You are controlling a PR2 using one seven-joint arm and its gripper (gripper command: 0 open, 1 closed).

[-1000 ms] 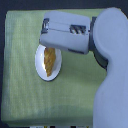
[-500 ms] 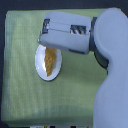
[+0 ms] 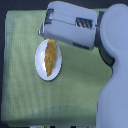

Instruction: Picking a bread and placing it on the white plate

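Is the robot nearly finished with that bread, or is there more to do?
Nearly finished, it seems. The long golden-brown bread already lies on the round white plate. The grey gripper hangs over the plate's far edge; its fingers are hidden. Only pulling away appears left.

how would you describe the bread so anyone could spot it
Find the green cloth covering the table, then the round white plate on its upper half. The bread lies on that plate: a long golden-brown loaf, the only food there.

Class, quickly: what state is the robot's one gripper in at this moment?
Gripper: cannot be told; the arm's grey casing hides its fingertips. The long golden-brown bread lies on the round white plate, apparently not held.
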